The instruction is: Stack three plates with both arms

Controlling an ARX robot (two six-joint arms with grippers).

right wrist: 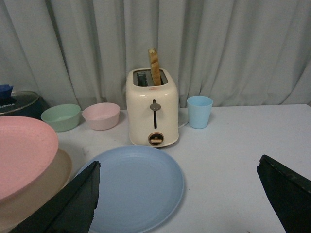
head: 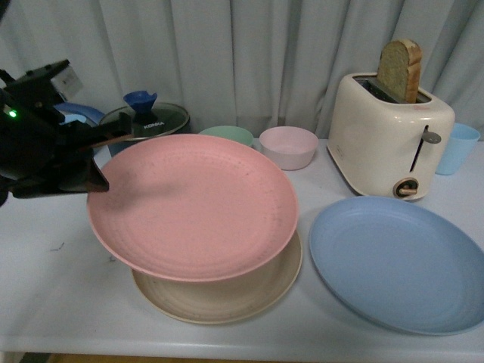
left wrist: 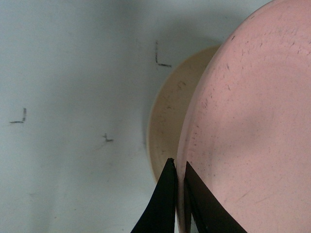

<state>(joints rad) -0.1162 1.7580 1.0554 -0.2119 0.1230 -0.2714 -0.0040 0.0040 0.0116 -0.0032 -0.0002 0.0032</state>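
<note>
– Table [head: 45, 302]? White and plain, with small black L-shaped marks [left wrist: 163, 59] inked on it. A pale grey curtain [head: 249, 53] hangs in folds behind.
– Any writing?
– White lettering on the pot lid [head: 151, 117] with the blue knob, seemingly KONKA.
– And the plates?
– The left gripper [left wrist: 179, 165] pinches the pink plate [head: 193, 204] by its rim, holding it tilted over the beige plate [head: 227, 299], which lies on the table. The blue plate [head: 397, 261] lies flat just beside them, in front of the cream toaster [head: 389, 140].
– The other claw?
– The right gripper [right wrist: 178, 165] is spread wide, facing the blue plate.
</note>
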